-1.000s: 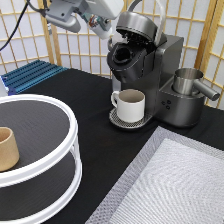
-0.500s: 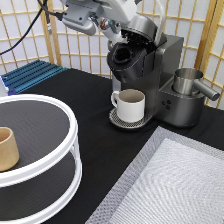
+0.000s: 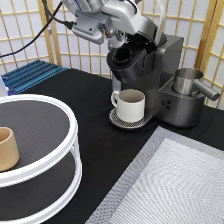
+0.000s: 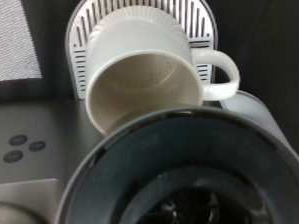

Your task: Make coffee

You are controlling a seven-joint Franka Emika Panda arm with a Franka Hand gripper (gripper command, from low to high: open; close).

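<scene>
Hovering the gripper (image 3: 116, 41) just above the round, dark plastic brew chamber (image 3: 127, 56) of the boxy grey coffee machine (image 3: 167, 75), at twelve o'clock from the smooth cream mug (image 3: 131, 105) sitting on the slotted drip tray (image 3: 117, 120). Not showing how far open, nor where the coffee pod is.

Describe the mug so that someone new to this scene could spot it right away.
Find the dark coffee machine at the exterior view's top, gripper just above its open chamber. The mug stands on its round drip tray. Unlike the tan cup on the white stand, it is cream-white and handled.
</scene>
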